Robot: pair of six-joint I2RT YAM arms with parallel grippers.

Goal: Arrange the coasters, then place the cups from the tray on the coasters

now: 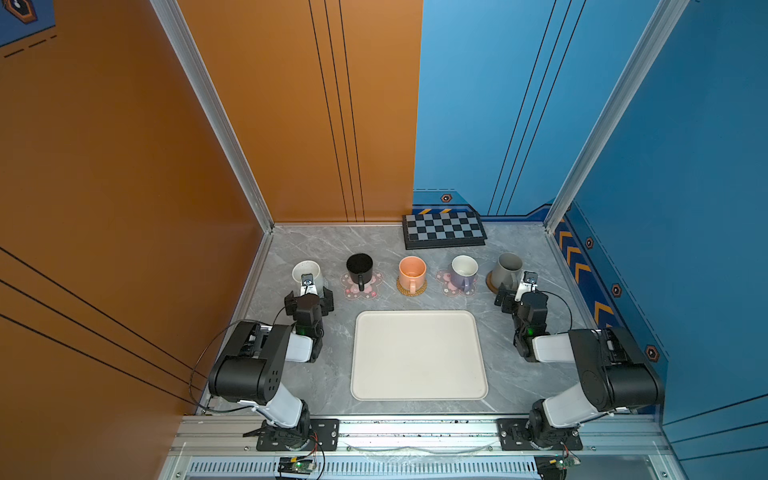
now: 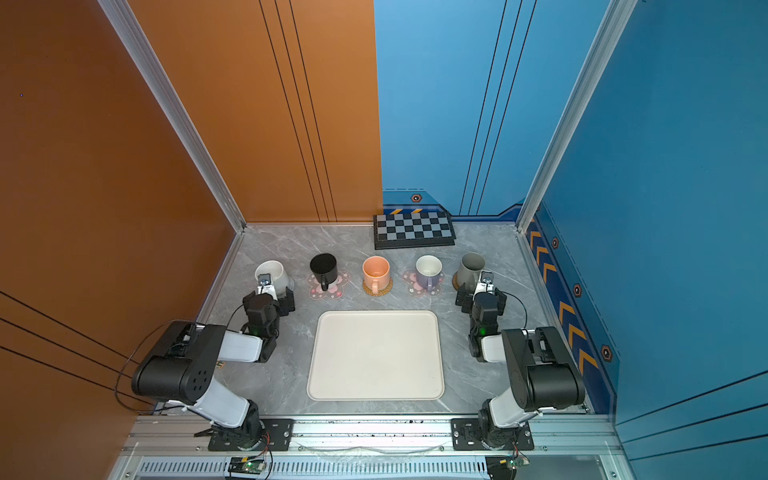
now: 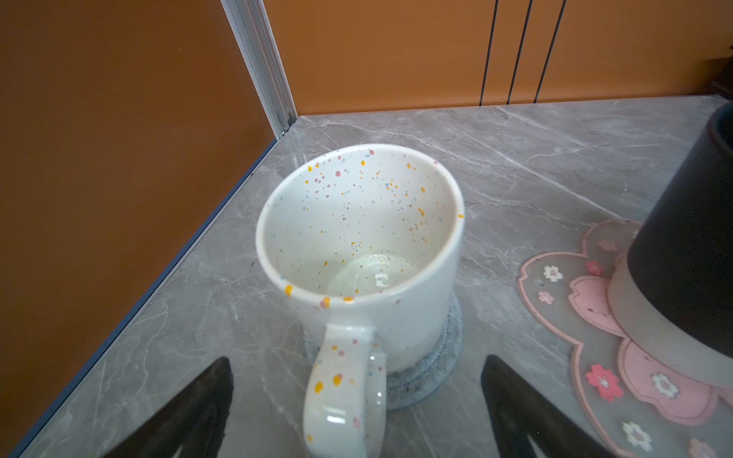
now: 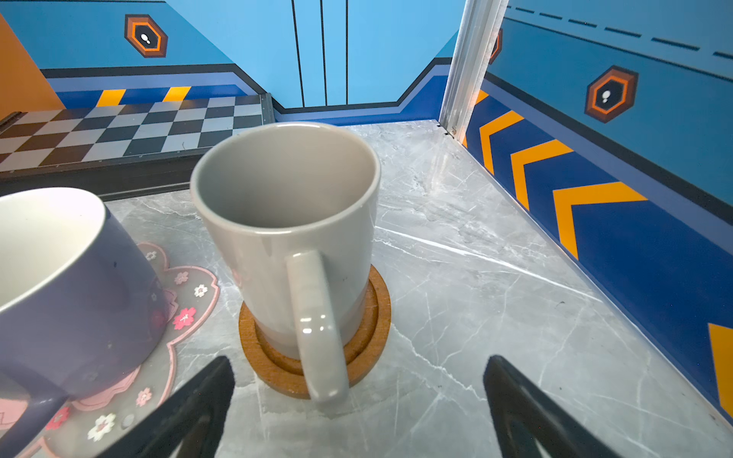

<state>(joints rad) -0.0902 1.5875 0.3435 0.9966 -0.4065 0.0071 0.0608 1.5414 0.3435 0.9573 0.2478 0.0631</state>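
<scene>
Both pincers stand spread, each astride a handle: left gripper [image 3: 357,360] at the speckled white ceramic mug [image 1: 308,269], left end of the row; right gripper [image 4: 357,358] at the plain grey ceramic mug [image 1: 508,266], right end. Both mugs rest on coasters [image 4: 377,317]. We hold still, touching neither handle.

Light was bright and even from above, so the mugs cast only short, soft shadows on the marble tabletop [image 1: 299,249]. Small glints sat on the handles of the grey mug [image 4: 285,198] and the speckled white mug [image 3: 357,222]. In both wrist views the black fingers [image 3: 190,408] were blurred, and things near the edges leaned and stretched
</scene>
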